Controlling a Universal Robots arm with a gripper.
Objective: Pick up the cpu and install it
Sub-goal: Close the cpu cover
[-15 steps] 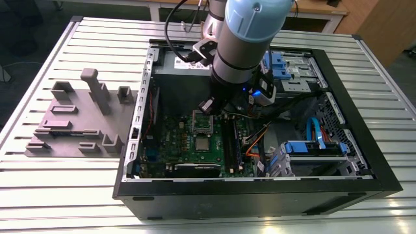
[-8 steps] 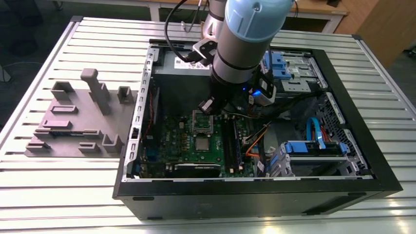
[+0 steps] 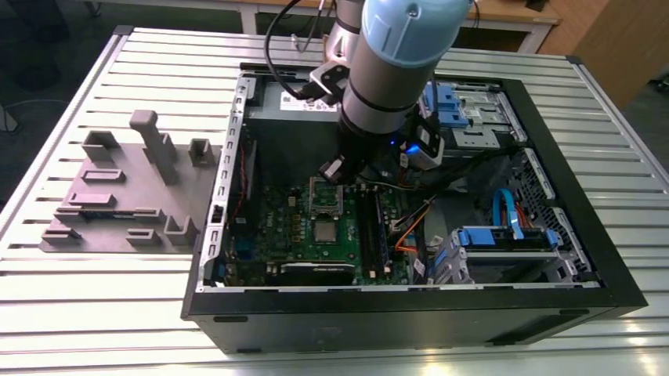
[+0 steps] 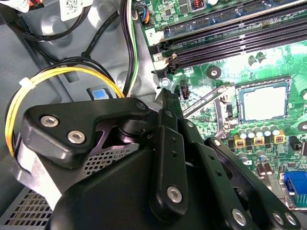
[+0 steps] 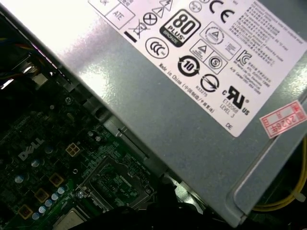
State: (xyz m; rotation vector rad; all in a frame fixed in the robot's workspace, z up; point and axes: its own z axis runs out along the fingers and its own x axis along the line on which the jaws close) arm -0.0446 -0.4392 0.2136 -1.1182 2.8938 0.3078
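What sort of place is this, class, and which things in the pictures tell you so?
Probably a robotics lab or test bench for computer assembly: an open black desktop computer case lies on a ribbed metal table, a mauve-grey plastic parts tray sits beside it, and wooden desks stand behind.

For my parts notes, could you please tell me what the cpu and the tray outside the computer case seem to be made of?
The cpu, lying in the socket on the green board, has a pale silver-grey top that glares under the light, so it looks like bare or plated metal. The tray is mauve-grey and matte, with moulded raised blocks and no shine, so probably plastic, though painted material cannot be ruled out.
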